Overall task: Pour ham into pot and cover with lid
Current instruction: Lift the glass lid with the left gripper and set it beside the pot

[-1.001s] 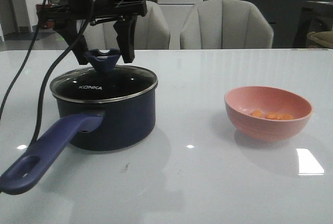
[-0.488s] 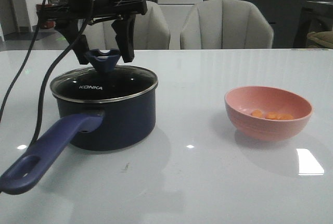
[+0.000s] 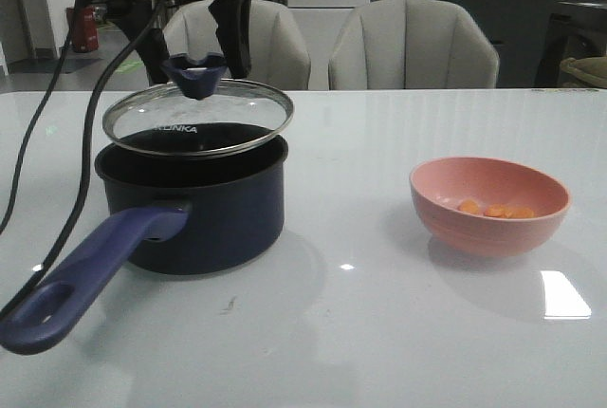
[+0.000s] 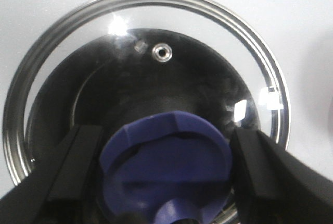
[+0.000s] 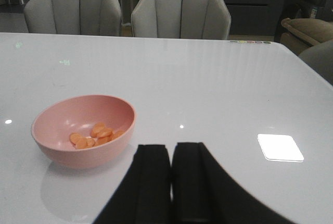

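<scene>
The dark navy pot [image 3: 204, 209] stands at the left of the table, its long handle [image 3: 85, 280] pointing toward the near edge. The glass lid [image 3: 204, 116] hangs just above the pot's rim, slightly tilted. My left gripper [image 3: 193, 62] is shut on the lid's blue knob [image 4: 166, 164], with a finger [image 4: 73, 174] on each side of it. The ham [image 3: 493, 210] lies as small orange chunks in the pink bowl [image 3: 484, 235] at the right. In the right wrist view the ham [image 5: 96, 134] and bowl [image 5: 78, 157] sit just ahead of my right gripper [image 5: 171, 153], which is shut and empty.
Two grey chairs [image 3: 413, 43] stand behind the table's far edge. Black cables [image 3: 57, 114] hang from the left arm down past the pot's handle. A bright reflection [image 3: 564, 294] lies on the glossy white tabletop [image 3: 379, 313] near the bowl.
The lid, resting on the pot before, has risen off the rim with my left gripper shut on its knob. The bowl and the ham have not moved.
</scene>
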